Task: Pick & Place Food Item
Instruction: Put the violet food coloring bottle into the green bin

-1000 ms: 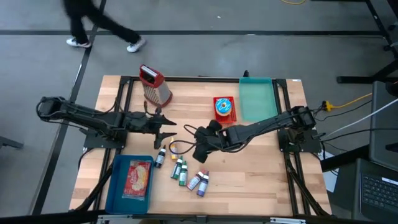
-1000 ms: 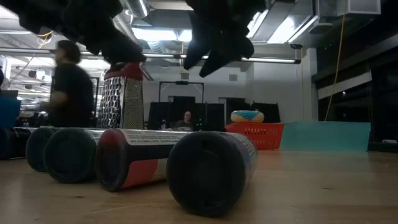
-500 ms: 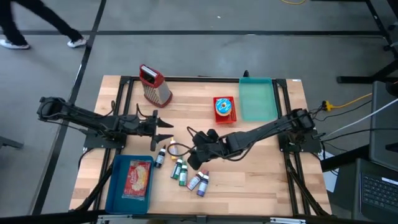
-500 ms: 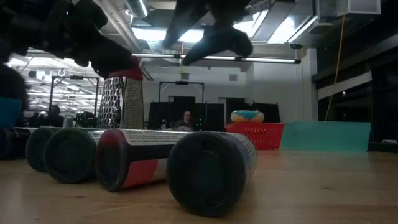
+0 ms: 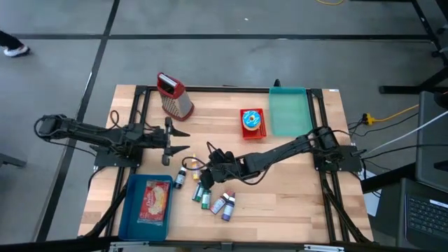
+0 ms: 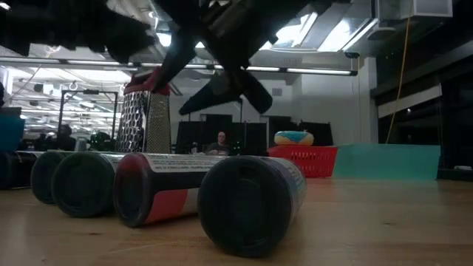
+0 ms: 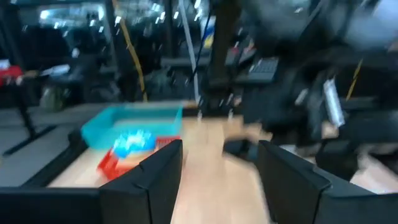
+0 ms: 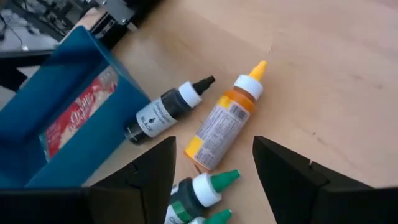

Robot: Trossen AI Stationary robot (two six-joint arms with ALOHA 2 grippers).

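Yellow bottle (image 8: 222, 123) lies flat, nozzle away from blue bin (image 8: 59, 140)

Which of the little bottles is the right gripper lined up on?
The yellow bottle with the yellow tip, lying between the open fingers of the right gripper. The black bottle lies off to one side, the green-capped ones nearer the wrist.

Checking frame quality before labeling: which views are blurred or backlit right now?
Left wrist view: motion-blurred throughout, teal bin and table smeared. Low view: backlit by ceiling lights, arms overhead in silhouette, the near bottle dark against the room. Right wrist view: sharp, the yellow bottle label visible. High view: evenly lit, sharp, soft shadows.
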